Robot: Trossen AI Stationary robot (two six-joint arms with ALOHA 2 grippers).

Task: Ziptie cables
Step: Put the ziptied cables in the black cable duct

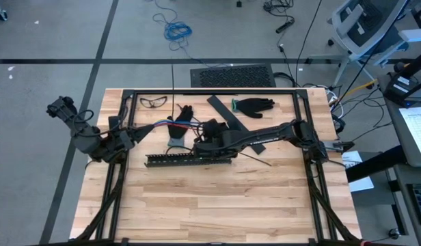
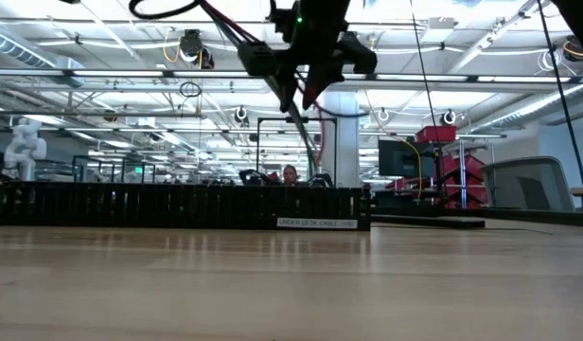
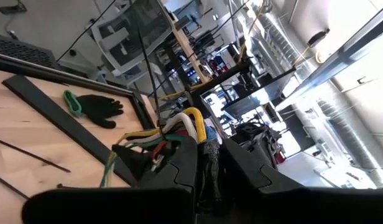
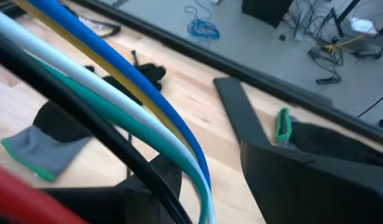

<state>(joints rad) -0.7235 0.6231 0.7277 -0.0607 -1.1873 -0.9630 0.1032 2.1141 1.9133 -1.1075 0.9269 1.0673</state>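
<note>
Here, thin multicoloured cables [image 1: 154,126] are gripped in the left gripper [image 1: 132,132] jaws at centre-left; the right gripper [image 1: 205,134] jaws are clasped around them mid-frame.

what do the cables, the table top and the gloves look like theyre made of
Cables: smooth, slightly glossy coloured sheaths, probably plastic insulation; they curve freely.
Table top: pale wood, matte, with visible plank joints and grain, likely butcher block.
Gloves: black, soft and limp, seemingly knit fabric with a green cuff edge; any coating can't be told.
</note>
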